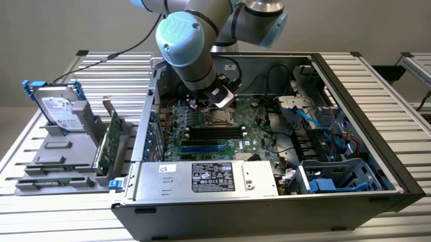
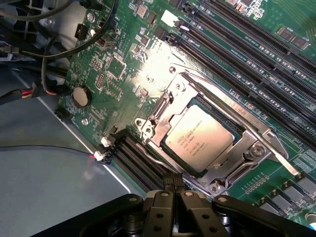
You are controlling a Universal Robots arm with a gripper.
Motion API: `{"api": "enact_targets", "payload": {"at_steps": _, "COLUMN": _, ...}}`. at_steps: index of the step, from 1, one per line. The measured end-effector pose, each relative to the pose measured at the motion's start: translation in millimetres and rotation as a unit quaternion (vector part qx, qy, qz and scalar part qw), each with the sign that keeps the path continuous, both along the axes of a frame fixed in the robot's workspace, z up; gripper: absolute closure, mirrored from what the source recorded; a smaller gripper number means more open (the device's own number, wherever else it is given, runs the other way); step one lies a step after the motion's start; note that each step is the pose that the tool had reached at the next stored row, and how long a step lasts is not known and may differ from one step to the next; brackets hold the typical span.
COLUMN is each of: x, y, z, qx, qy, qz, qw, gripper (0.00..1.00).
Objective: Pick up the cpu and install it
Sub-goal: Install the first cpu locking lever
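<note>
The cpu point(image 2: 200, 140), a small square chip with a dull silver top and printed text, lies flat in the metal socket frame point(image 2: 168, 106) on the green motherboard point(image 2: 123, 59). The frame's thin lever point(image 2: 279, 157) runs along one side of the socket. My gripper point(image 2: 173, 186) hovers just off the socket's edge, its black fingers pressed together with nothing between them. In the exterior view the gripper point(image 1: 215, 105) hangs inside the open computer case, directly above the socket point(image 1: 219, 119).
Black memory slots point(image 1: 215, 133) lie beside the socket. The power supply point(image 1: 209, 179) fills the case's near side, and cables and blue drive bays point(image 1: 330, 176) crowd the exterior view's right. A hard drive point(image 1: 57, 108) and green cards point(image 1: 111, 138) stand on a grey rack outside the case.
</note>
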State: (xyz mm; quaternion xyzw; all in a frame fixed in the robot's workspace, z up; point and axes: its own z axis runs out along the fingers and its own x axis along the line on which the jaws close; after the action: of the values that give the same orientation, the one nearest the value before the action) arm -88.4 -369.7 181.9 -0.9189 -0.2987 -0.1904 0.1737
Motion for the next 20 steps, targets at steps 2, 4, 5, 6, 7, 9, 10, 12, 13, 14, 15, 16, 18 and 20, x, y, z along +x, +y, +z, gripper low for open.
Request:
{"api": "enact_targets", "payload": {"at_steps": 2, "x": 0.0, "y": 0.0, "z": 0.0, "qx": 0.0, "qy": 0.0, "qz": -0.001, "qw": 1.0, "gripper": 0.89}}
{"api": "enact_targets", "payload": {"at_steps": 4, "x": 0.0, "y": 0.0, "z": 0.0, "qx": 0.0004, "qy": 0.0, "qz": -0.002, "qw": 1.0, "gripper": 0.89}}
{"api": "enact_targets", "payload": {"at_steps": 5, "x": 0.0, "y": 0.0, "z": 0.0, "qx": 0.0008, "qy": 0.0, "qz": -0.003, "qw": 1.0, "gripper": 0.89}}
{"api": "enact_targets", "payload": {"at_steps": 6, "x": 0.0, "y": 0.0, "z": 0.0, "qx": 0.0013, "qy": 0.0, "qz": -0.003, "qw": 1.0, "gripper": 0.89}}
{"api": "enact_targets", "payload": {"at_steps": 7, "x": 0.0, "y": 0.0, "z": 0.0, "qx": 0.0018, "qy": 0.0, "qz": -0.004, "qw": 1.0, "gripper": 0.89}}
{"api": "enact_targets", "payload": {"at_steps": 9, "x": -0.1, "y": 0.0, "z": 0.1, "qx": 0.003, "qy": 0.0, "qz": -0.004, "qw": 1.0, "gripper": 0.89}}
{"api": "enact_targets", "payload": {"at_steps": 10, "x": -0.1, "y": 0.0, "z": 0.1, "qx": 0.0037, "qy": 0.0001, "qz": -0.004, "qw": 1.0, "gripper": 0.89}}
{"api": "enact_targets", "payload": {"at_steps": 12, "x": -0.2, "y": 0.0, "z": 0.0, "qx": 0.0053, "qy": 0.0, "qz": -0.005, "qw": 1.0, "gripper": 0.89}}
{"api": "enact_targets", "payload": {"at_steps": 13, "x": -0.3, "y": 0.0, "z": 0.0, "qx": 0.0062, "qy": 0.0, "qz": -0.005, "qw": 1.0, "gripper": 0.89}}
{"api": "enact_targets", "payload": {"at_steps": 14, "x": -0.5, "y": 0.0, "z": 0.0, "qx": 0.0071, "qy": 0.0, "qz": -0.006, "qw": 1.0, "gripper": 0.89}}
{"api": "enact_targets", "payload": {"at_steps": 15, "x": -0.6, "y": 0.0, "z": 0.0, "qx": 0.008, "qy": 0.0, "qz": -0.006, "qw": 0.9999, "gripper": 0.89}}
{"api": "enact_targets", "payload": {"at_steps": 16, "x": -0.7, "y": 0.0, "z": 0.0, "qx": 0.0089, "qy": 0.0, "qz": -0.006, "qw": 0.9999, "gripper": 0.89}}
{"api": "enact_targets", "payload": {"at_steps": 18, "x": -0.8, "y": 0.0, "z": -0.1, "qx": 0.0111, "qy": 0.0005, "qz": -0.006, "qw": 0.9999, "gripper": 0.89}}
{"api": "enact_targets", "payload": {"at_steps": 20, "x": -0.8, "y": 0.0, "z": 0.0, "qx": 0.0133, "qy": 0.0017, "qz": -0.006, "qw": 0.9999, "gripper": 0.89}}
